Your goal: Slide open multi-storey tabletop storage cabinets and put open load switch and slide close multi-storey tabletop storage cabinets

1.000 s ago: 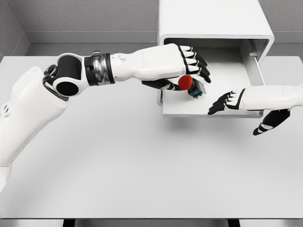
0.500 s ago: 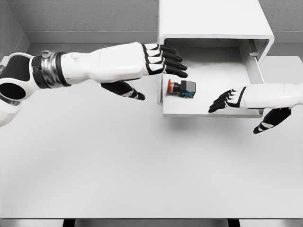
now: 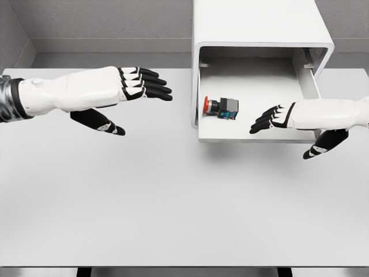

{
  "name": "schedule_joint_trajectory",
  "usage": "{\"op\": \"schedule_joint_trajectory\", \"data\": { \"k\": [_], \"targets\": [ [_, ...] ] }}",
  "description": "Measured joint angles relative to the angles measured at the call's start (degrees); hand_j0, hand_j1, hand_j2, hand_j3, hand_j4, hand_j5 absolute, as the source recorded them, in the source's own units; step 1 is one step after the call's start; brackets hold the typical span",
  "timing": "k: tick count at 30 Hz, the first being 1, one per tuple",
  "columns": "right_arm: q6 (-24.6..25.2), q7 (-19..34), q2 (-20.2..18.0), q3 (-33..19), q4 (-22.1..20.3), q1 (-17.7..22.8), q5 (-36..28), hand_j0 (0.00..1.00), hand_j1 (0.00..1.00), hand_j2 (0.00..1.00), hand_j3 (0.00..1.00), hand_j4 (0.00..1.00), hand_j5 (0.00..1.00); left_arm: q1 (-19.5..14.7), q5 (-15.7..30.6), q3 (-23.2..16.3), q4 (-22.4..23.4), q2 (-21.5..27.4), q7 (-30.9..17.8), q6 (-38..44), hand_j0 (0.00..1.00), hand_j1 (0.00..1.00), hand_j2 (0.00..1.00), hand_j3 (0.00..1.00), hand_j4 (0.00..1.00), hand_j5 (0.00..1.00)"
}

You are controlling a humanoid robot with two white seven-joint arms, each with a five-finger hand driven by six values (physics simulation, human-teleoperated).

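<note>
You see the load switch (image 3: 221,107) lying on its side on the floor of the open drawer (image 3: 256,136), between your two hands. Its long axis runs left to right in the head view. The round red button end points toward the left hand (image 3: 124,95), close to the drawer's left wall, and the dark blocky body with a small blue part points toward the right hand (image 3: 288,118). The button looks smooth and disc-shaped, the body boxy with hard edges.

The drawer is a shallow white tray with thin walls, pulled out from the white storage cabinet (image 3: 262,26), which has rounded corners and a plain matte surface. Both stand on a flat white table (image 3: 173,213).

The left hand is well apart from the switch, out over the table. Its forearm lies almost level, the four black fingers stretched straight toward the drawer and the thumb hanging below; it is released and holds nothing.

The right hand is near the switch, on its body side, over the front part of the drawer. Its fingers are loosely bent and point toward the switch without touching it, the thumb drops below the drawer's front edge, and it holds nothing
</note>
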Motion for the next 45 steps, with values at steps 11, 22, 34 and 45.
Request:
{"op": "schedule_joint_trajectory", "data": {
  "k": [11,22,34,45],
  "targets": [
    [0.0,-0.2,2.4,-1.1,1.1,-0.1,3.9,1.0,1.0,1.0,1.0,1.0,1.0,0.8,0.0,0.3,0.0,1.1,0.0,0.0,1.0,1.0,1.0,1.0,1.0,1.0],
    [0.0,-2.0,5.6,-1.6,4.0,-1.1,7.3,1.0,1.0,1.0,1.0,1.0,1.0,2.1,-0.1,0.5,0.2,1.2,-0.1,0.0,1.0,1.0,1.0,1.0,1.0,1.0],
    [0.0,-3.6,14.0,-1.4,15.4,-3.9,11.2,1.0,1.0,1.0,1.0,1.0,1.0,2.5,-0.2,0.5,0.2,1.2,-0.2,0.0,1.0,1.0,1.0,1.0,1.0,1.0],
    [0.0,-4.3,6.5,-1.2,4.8,-0.1,11.3,1.0,1.0,1.0,1.0,1.0,1.0,2.7,-0.4,0.6,0.4,1.2,-0.5,0.0,1.0,1.0,1.0,1.0,1.0,1.0]
  ]
}}
